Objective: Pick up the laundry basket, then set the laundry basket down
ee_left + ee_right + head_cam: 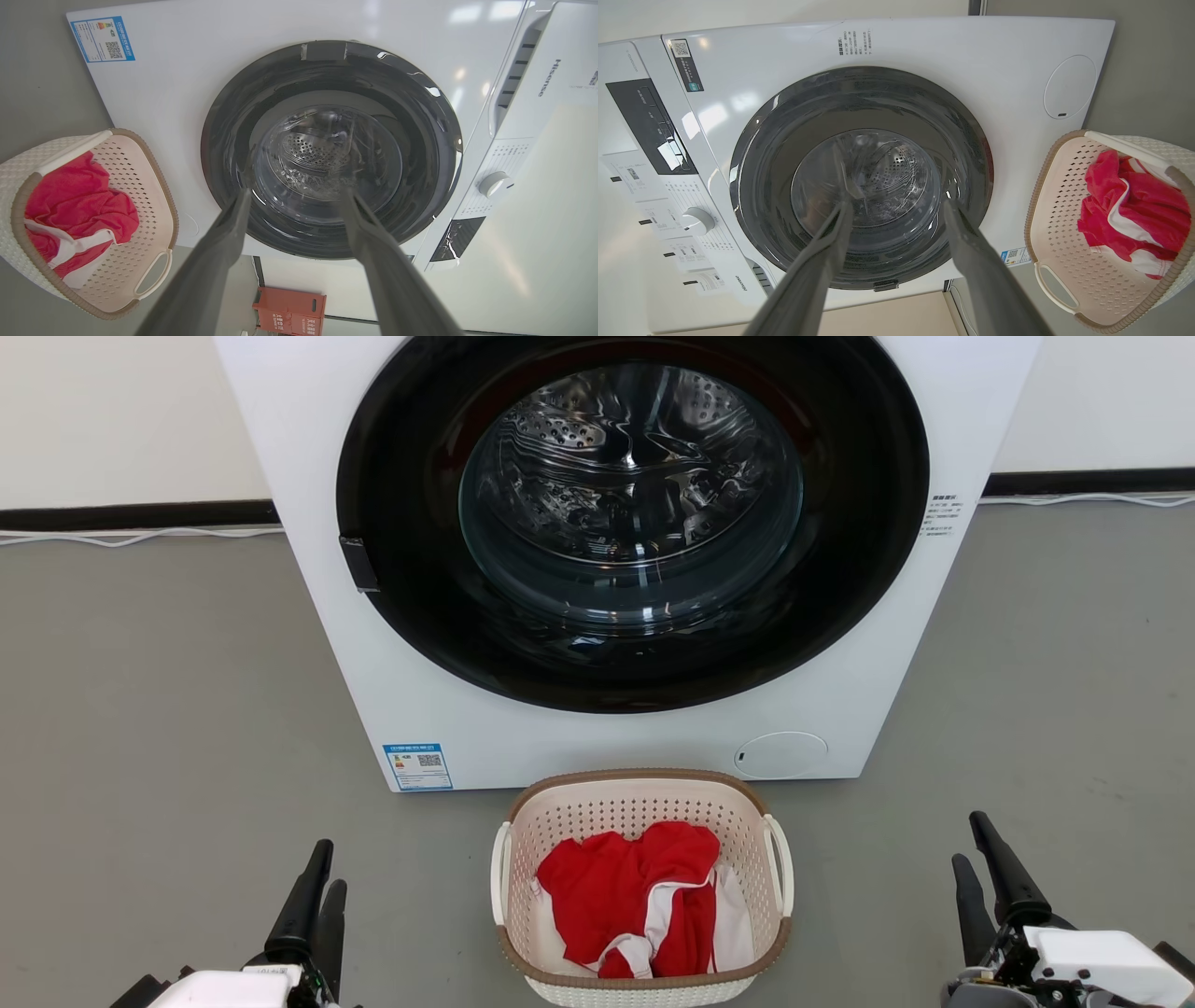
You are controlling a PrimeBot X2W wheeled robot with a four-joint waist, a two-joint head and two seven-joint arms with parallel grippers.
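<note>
Before the white washing machine the laundry basket stands on the floor, holding red cloth. The left gripper and right gripper flank it, fingers spread, holding nothing. Each should take its near loop handle evenly and lift level.

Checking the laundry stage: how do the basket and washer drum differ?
The basket is cream plastic; the drum is shiny metal. The basket holds a red-and-white garment; the drum looks empty. The basket is open-topped; the drum sits behind a closed door. Both are perforated.
</note>
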